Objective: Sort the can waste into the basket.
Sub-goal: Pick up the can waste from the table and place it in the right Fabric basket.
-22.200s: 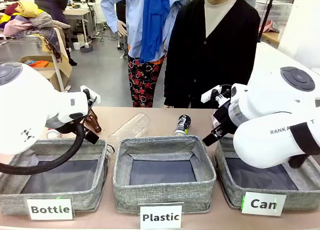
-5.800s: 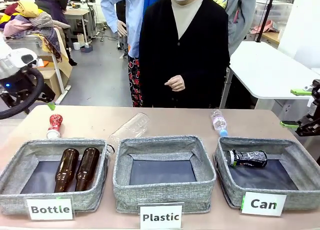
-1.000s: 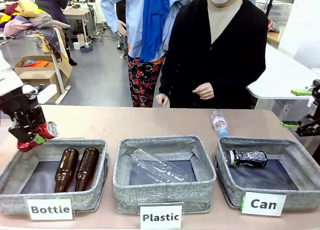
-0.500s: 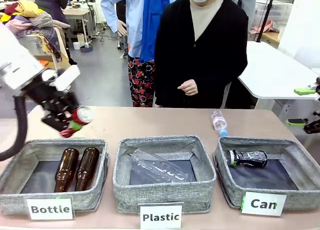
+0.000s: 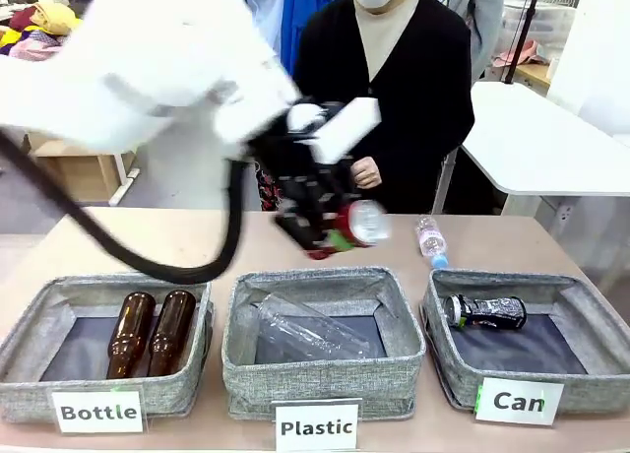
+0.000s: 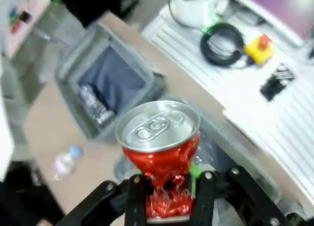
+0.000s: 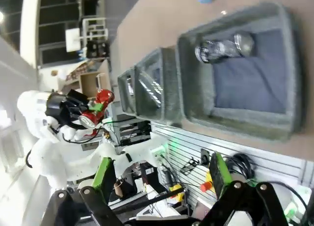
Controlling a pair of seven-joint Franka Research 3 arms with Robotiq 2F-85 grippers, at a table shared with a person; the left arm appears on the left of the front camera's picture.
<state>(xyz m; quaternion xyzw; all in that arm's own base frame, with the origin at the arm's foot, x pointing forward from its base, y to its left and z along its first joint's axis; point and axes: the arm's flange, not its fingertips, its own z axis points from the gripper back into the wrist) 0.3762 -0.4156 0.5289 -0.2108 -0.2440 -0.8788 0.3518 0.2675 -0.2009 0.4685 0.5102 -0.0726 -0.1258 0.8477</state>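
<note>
My left gripper [image 5: 333, 238] is shut on the shiny red crushed can [image 5: 358, 223], holding it in the air over the far edge of the middle bin. In the left wrist view the red can [image 6: 159, 146] stands silver top up between the fingers [image 6: 138, 199]. The grey "Can" basket [image 5: 591, 310] sits at the right with the black can [image 5: 485, 311] lying in it. From the right wrist, my right gripper [image 7: 161, 176] is open and empty, looking down on the Can basket [image 7: 279, 119], the black can [image 7: 225, 48] and the far-off red can [image 7: 97, 108].
The "Plastic" bin [image 5: 323, 379] holds a clear bottle [image 5: 310, 327]. The "Bottle" bin [image 5: 30, 320] holds two brown bottles [image 5: 151, 332]. A small plastic bottle [image 5: 430, 240] lies on the table behind the Can basket. A person [image 5: 389, 98] stands at the far side.
My left arm has swung to the right with the red can, from behind the Bottle bin to behind the Plastic bin. The right gripper has left the front view's right edge.
</note>
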